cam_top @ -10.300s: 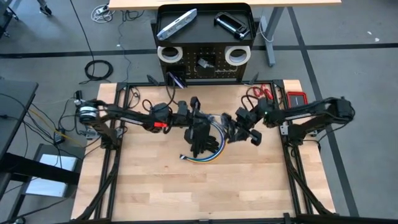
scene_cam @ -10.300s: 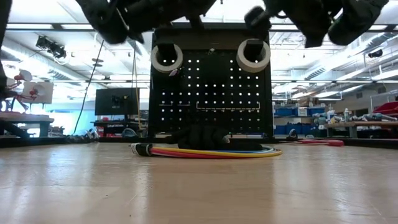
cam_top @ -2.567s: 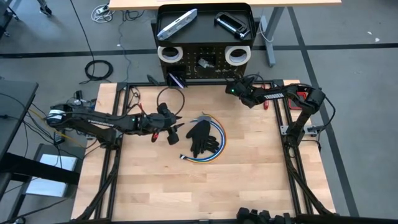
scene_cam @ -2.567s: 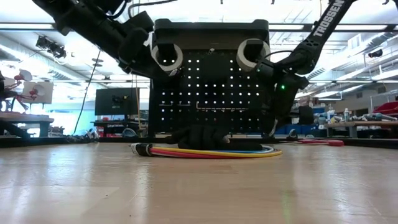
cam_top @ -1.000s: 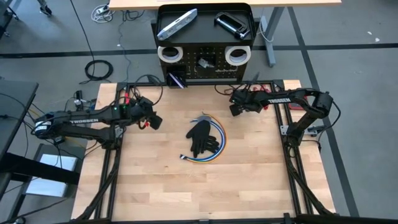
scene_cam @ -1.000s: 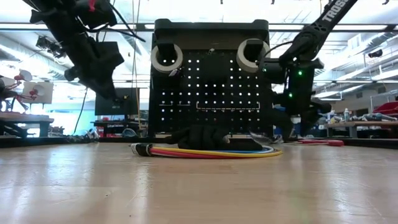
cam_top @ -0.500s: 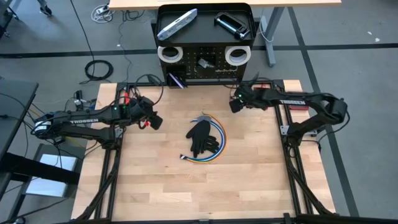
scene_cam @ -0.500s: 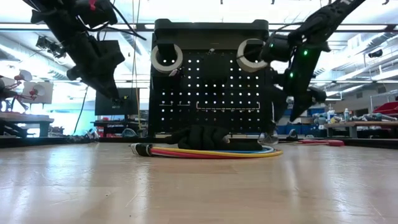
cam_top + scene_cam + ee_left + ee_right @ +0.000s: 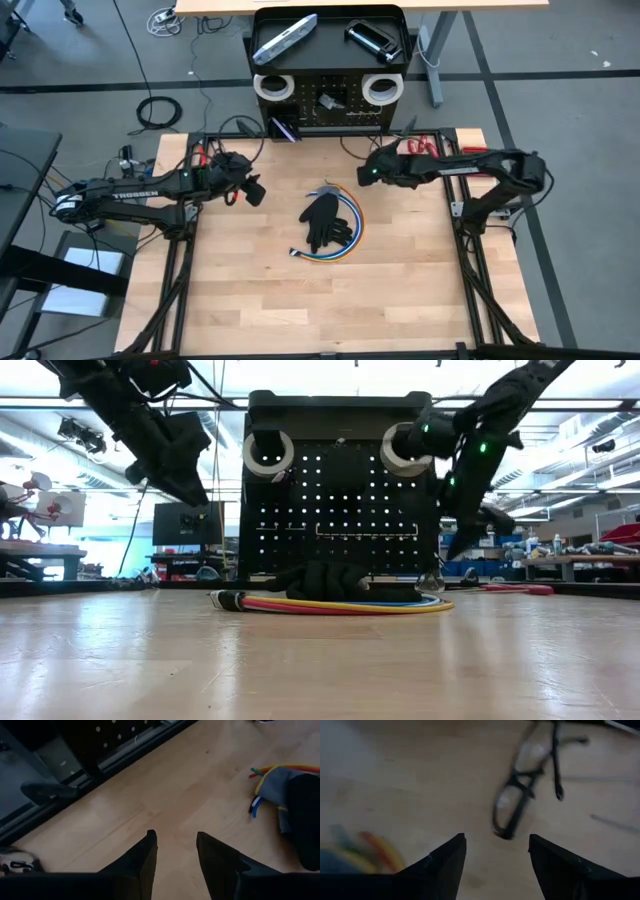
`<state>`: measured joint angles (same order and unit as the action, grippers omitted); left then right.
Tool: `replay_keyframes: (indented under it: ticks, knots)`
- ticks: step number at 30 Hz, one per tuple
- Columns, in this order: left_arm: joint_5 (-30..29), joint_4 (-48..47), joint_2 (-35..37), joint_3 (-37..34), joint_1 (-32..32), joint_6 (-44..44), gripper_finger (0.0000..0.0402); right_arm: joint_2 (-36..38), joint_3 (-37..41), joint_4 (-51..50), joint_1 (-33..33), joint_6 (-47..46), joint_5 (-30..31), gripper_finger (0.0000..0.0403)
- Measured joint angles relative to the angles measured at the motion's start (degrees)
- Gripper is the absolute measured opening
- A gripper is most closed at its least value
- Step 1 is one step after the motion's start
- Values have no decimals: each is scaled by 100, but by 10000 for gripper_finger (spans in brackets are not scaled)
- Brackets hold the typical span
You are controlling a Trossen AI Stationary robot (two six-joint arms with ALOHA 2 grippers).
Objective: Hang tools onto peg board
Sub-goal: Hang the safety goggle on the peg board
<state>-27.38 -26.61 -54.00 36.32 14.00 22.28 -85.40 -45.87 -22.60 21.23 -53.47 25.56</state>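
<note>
The black peg board (image 9: 330, 95) stands upright past the table's far edge. Two white tape rolls (image 9: 272, 88) (image 9: 380, 89) hang on it. A silver flat bar (image 9: 284, 38) and a black clamp (image 9: 373, 38) lie in its top tray. Black gloves on a coil of coloured cables (image 9: 328, 224) lie mid-table. My left gripper (image 9: 175, 840) hovers open at the table's far left, nothing between its fingers. My right gripper (image 9: 495, 842) hovers open right of centre, above bare wood, with black-framed glasses (image 9: 520, 795) lying on the table ahead of it.
Red-handled tools (image 9: 425, 147) lie at the table's far right corner, and a purple-handled tool (image 9: 285, 128) sits at the board's foot. Black frame rails (image 9: 185, 250) run along both table sides. Bare wood spreads over the near half of the table.
My right gripper has come down and gone back toward the board, rolling at the wrist as it went. My left gripper has come down and gone toward the table's left. The gloves and cables have not moved.
</note>
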Motion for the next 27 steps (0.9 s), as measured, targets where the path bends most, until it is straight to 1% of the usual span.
replay_keyframes:
  ticks: [2, 4, 7, 10, 13, 14, 15, 17, 18, 21, 23, 25, 27]
  knots:
    - [0, -16, 0, 0, 0, -133, 147, -258, 4, 14, -43, -250, 365, 226]
    - [0, -93, 0, 0, 0, -158, 147, -458, 2, 126, -45, -419, 581, 223]
    - [-2, -111, 0, 0, 0, -231, 147, -627, 2, 412, -22, -519, 638, 197]
    - [-2, -100, 0, 0, 0, -277, 147, -654, 2, 702, 25, -431, 648, 147]
    - [-19, 49, 0, -2, -12, -448, 147, -683, 0, 777, 115, -303, 558, 82]
    - [-23, 249, 1, -38, -21, -568, 147, -690, 0, 782, 147, -249, 460, 58]
    - [-24, 607, 7, -149, -33, -703, 147, -699, 0, 795, 165, -194, 357, 36]
    - [129, 1619, 7, -559, -72, -912, 147, -660, 0, 797, 166, 35, 228, 29]
    - [398, 2225, 4, -818, -94, -1016, 147, -596, 0, 760, 114, 122, 149, 29]
    - [1532, 4530, -48, -1652, -190, -1138, 147, -256, 2, 646, -180, 388, -128, 32]
    - [1963, 5976, -221, -2123, -280, -1159, 147, 55, 2, 636, -509, 740, -199, 32]
    - [2046, 7031, -333, -2516, -356, -1255, 147, 387, 2, 714, -929, 1266, -212, 32]
    - [1991, 7776, -521, -2683, -382, -1314, 147, 690, 2, 906, -1381, 1905, -203, 32]
